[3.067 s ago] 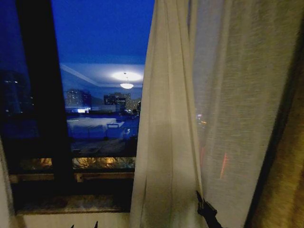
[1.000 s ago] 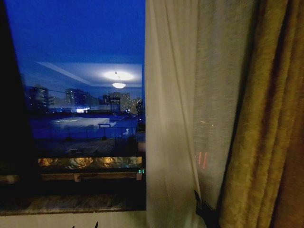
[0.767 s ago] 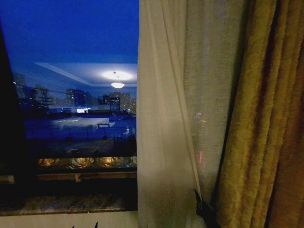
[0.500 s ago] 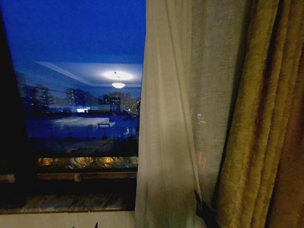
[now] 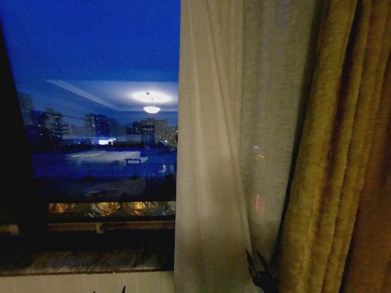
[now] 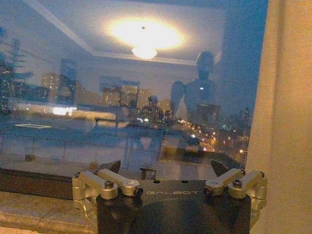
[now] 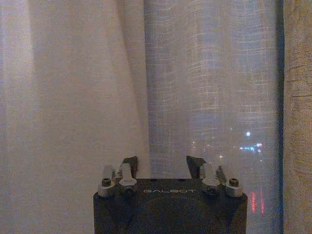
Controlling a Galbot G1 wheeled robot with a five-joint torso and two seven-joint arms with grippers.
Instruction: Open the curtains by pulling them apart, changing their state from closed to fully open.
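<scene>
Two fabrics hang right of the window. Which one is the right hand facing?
The sheer cream curtain: the right hand, open, points straight at its see-through weave, city lights glowing through. The opaque golden-brown drape hangs off to the side.

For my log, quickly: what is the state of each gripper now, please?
Left gripper: open, holding nothing, facing the window glass.
Right gripper: open, holding nothing, pointed at the sheer curtain.
</scene>
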